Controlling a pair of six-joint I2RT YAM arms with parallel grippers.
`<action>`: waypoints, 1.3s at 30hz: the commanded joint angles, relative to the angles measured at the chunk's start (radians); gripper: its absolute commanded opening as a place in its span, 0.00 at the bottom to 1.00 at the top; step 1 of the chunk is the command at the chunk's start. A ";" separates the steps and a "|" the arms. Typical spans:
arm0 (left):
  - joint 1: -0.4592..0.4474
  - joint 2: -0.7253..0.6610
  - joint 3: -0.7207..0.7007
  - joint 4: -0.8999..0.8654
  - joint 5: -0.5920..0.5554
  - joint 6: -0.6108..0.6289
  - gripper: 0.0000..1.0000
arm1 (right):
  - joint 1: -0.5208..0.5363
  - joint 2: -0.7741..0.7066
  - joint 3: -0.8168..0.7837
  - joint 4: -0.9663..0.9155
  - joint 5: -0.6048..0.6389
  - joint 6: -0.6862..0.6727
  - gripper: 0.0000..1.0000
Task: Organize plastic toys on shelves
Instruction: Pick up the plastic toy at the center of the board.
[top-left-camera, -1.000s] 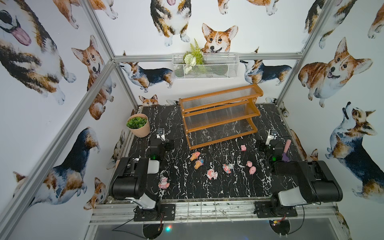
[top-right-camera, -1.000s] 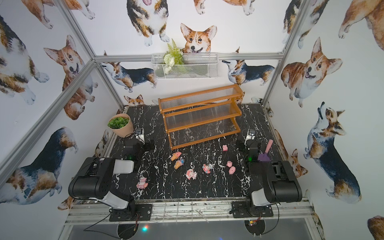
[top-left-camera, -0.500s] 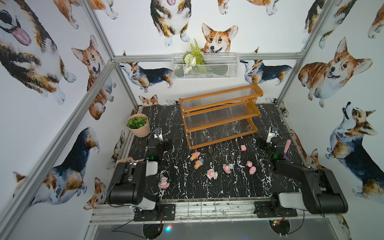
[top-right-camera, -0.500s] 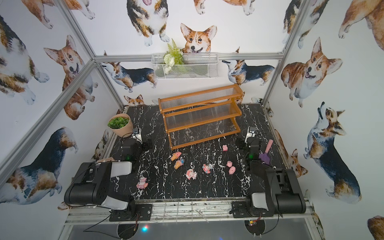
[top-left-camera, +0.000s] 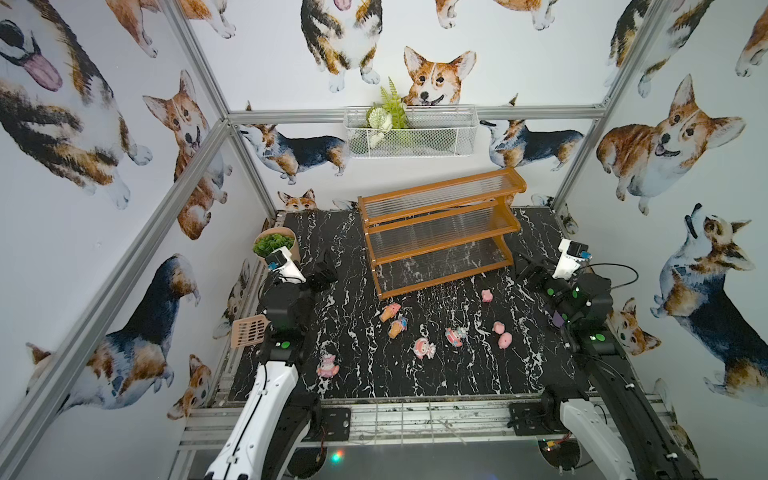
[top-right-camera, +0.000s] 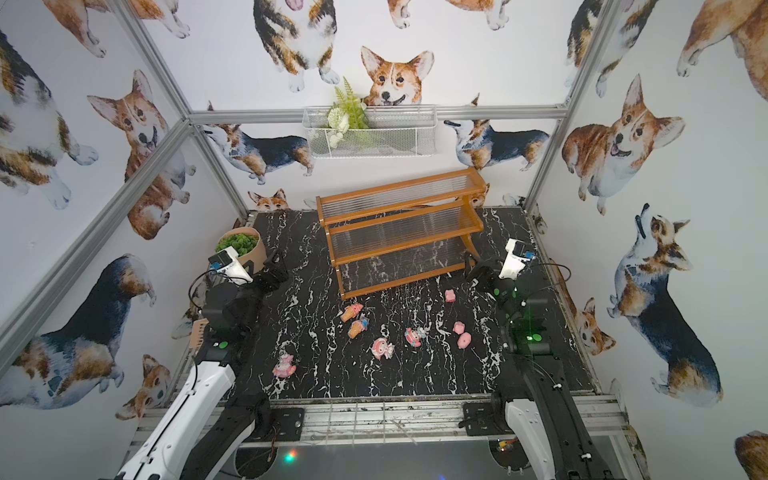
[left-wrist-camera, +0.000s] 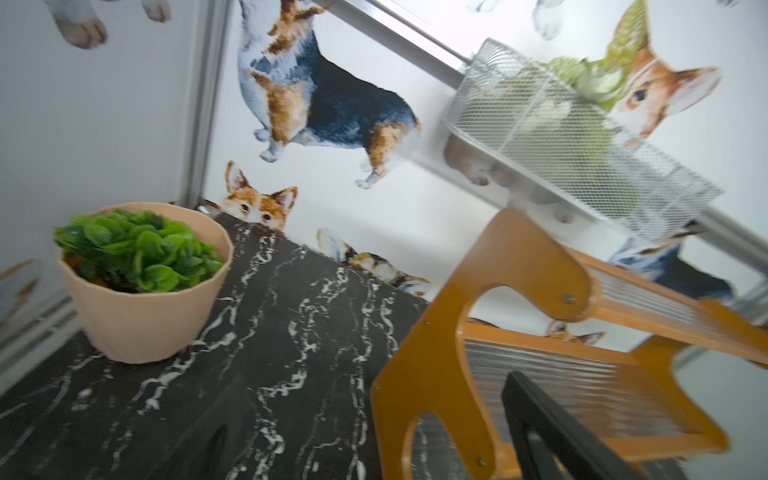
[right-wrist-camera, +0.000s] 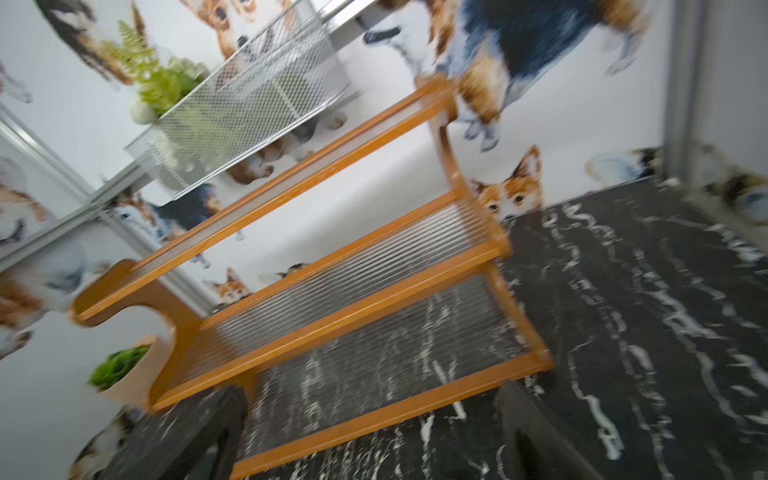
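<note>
So we see left gripper (top-left-camera: 325, 269) and right gripper (top-left-camera: 524, 268) spread wide, plastic toys (top-left-camera: 424, 348) scattered before the shelves (top-left-camera: 440, 220).

Both your arms rise out of the folded rest. The left gripper (top-left-camera: 326, 272) now stands beside the plant pot (top-left-camera: 291, 249), and the right gripper (top-left-camera: 527, 270) near the right end of the shelves (top-left-camera: 440, 232). The beige slotted scoop (top-left-camera: 248, 330) comes into sight, while the purple scoop (top-left-camera: 558, 320) is now mostly covered.
</note>
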 joint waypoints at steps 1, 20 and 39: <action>-0.001 -0.036 0.032 -0.094 0.266 -0.191 1.00 | 0.067 0.040 -0.012 0.026 -0.341 0.099 1.00; -0.607 0.067 -0.216 -0.061 0.112 -0.205 1.00 | 0.941 0.605 0.132 -0.312 0.267 -0.299 0.91; -0.607 -0.318 -0.359 -0.228 0.106 -0.317 1.00 | 0.991 0.775 0.121 -0.234 0.239 -0.563 0.76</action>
